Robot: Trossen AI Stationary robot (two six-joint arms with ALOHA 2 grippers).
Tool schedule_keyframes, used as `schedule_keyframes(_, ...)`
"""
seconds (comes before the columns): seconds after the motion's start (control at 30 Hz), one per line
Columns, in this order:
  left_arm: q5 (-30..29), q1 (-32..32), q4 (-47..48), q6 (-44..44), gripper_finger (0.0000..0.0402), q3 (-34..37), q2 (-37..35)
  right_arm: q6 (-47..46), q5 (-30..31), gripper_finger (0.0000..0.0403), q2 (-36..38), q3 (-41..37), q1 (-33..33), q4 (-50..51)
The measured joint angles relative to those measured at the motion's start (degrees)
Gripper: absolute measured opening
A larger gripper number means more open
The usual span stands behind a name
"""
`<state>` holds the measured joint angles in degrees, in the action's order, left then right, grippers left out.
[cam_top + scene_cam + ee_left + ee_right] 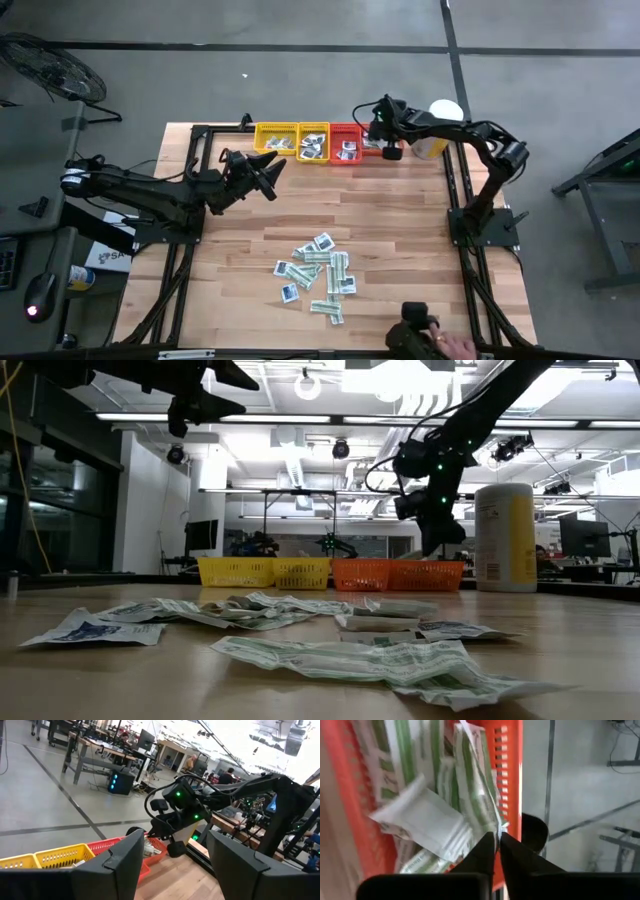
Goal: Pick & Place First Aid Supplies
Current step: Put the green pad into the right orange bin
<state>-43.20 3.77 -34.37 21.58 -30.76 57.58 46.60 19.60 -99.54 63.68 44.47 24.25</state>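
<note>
Thin, floppy white-and-green paper packet [470,775], seemingly nipped at its corner by right gripper [497,840] nearly pressed together; left gripper [172,857] spread.

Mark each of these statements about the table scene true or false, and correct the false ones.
1. The right gripper is over the red trays. True.
2. The left gripper grips a packet. False: it is open and empty.
3. Loose packets lie on the wooden table. True.
4. The canister lies on its side. False: it stands upright.
5. The yellow trays are empty. False: packets show inside.
</note>
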Motion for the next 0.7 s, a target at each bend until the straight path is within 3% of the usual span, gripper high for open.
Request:
schedule_keyframes(0.17, 0.0, 0.0, 0.2, 0.0, 0.0216, 0.0, 0.0, 0.0, -1.2, 0.0086, 0.0, 0.0, -0.1, -1.0)
schedule_keyframes(0.37, 0.0, 0.0, 2.1, 0.8, 0.0216, 0.0, 0.0, 0.4, 7.1, 0.016, 0.5, 0.0, -0.6, -2.3)
schedule_keyframes(0.7, 1.2, 0.0, 9.7, 8.9, 0.0216, 0.0, -1.2, -1.4, 6.5, 0.0184, 5.9, 0.0, -4.3, -0.5)
